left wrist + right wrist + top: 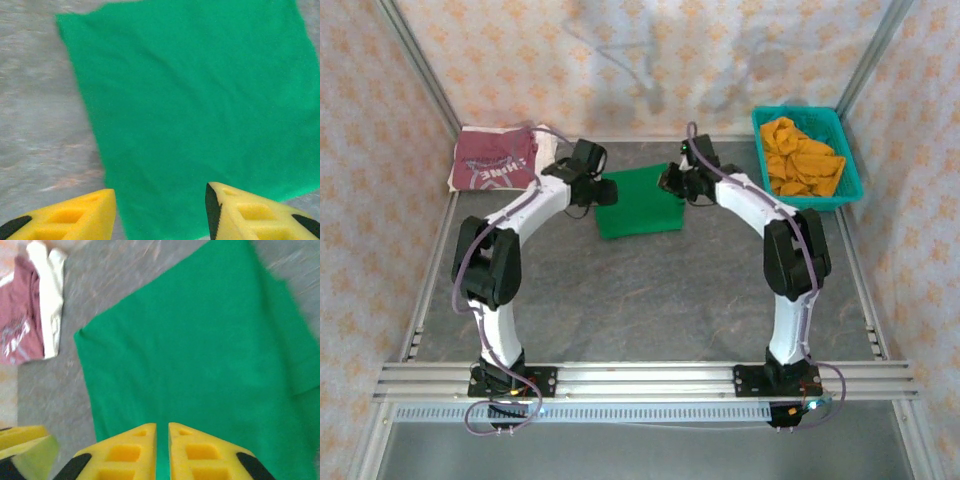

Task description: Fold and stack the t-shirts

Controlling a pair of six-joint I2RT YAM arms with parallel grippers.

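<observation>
The bright green t-shirt [638, 205] lies folded into a flat rectangle at the back middle of the table. My left gripper [605, 190] hovers at its left edge, and my right gripper [672, 180] at its right edge. From the left wrist, the green t-shirt [190, 100] spreads out below the left gripper [160, 202], whose yellow fingers [85, 215] stand open and empty. Over the green t-shirt [200, 350], the right gripper [162, 429] has its fingers [125, 450] almost together, holding nothing. The maroon t-shirt [495, 160] with white lettering lies folded at the back left; the right wrist view has this maroon t-shirt [20, 315] at its left edge.
A teal mesh basket [850, 165] holding orange cloth [800, 158] stands at the back right. Patterned walls and metal frame rails [430, 290] enclose the grey table [640, 300]. A yellow finger of the left gripper [20, 440] shows at the lower left of the right wrist view.
</observation>
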